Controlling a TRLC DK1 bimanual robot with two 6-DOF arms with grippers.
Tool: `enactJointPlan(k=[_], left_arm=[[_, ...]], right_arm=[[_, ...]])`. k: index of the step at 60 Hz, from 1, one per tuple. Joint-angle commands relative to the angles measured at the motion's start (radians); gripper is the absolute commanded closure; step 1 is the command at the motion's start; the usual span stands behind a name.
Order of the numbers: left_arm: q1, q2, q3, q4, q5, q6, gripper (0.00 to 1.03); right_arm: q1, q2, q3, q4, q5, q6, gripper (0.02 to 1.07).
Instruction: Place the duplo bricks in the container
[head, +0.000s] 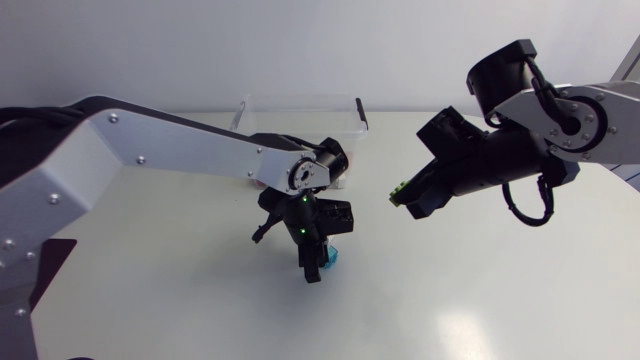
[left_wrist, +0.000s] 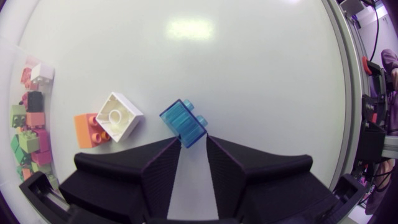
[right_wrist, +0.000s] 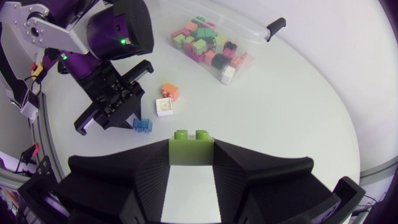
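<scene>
My left arm (head: 170, 150) lies across the counter (head: 480, 300) from the left edge to the middle, its wrist hanging over the near side of the container (head: 300, 108). Under it, a white brick (left_wrist: 118, 116) and an orange brick (left_wrist: 88, 129) touch each other beside the container, and a blue brick (left_wrist: 183, 122) sits at the left gripper (left_wrist: 191, 144). From the right gripper (head: 400, 195), open counter runs to the container's right side and to the near right.

no text, label, number or sign can be read on anything here.
</scene>
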Motion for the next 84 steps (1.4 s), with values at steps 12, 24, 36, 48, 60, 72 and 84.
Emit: enactJointPlan(k=[12, 24, 36, 48, 60, 72, 84], left_arm=[[0.026, -0.103, -0.042, -0.021, 0.001, -0.016, 0.75], [0.015, -0.046, 0.006, -0.065, 0.003, -0.041, 0.28], [0.004, 0.018, 0.122, -0.194, 0.003, -0.166, 0.25], [-0.026, 0.066, 0.204, -0.242, -0.034, -0.357, 0.21], [-0.06, 0.085, 0.222, -0.239, -0.057, -0.51, 0.22], [-0.066, 0.135, 0.233, -0.208, -0.071, -0.588, 0.22], [-0.068, 0.173, 0.233, -0.165, -0.105, -0.648, 0.3]], right_arm=[[-0.003, 0.03, 0.03, 0.008, -0.007, 0.027, 0.82], [-0.006, 0.019, 0.014, 0.008, -0.007, 0.027, 0.82], [-0.012, 0.008, 0.002, 0.008, -0.007, 0.027, 0.82], [-0.012, 0.0, -0.001, 0.008, -0.007, 0.033, 0.82], [-0.017, -0.007, -0.009, 0.008, -0.007, 0.035, 0.82], [-0.018, -0.019, -0.015, 0.006, -0.007, 0.038, 0.82], [-0.035, -0.036, -0.021, 0.002, -0.015, 0.036, 0.82]])
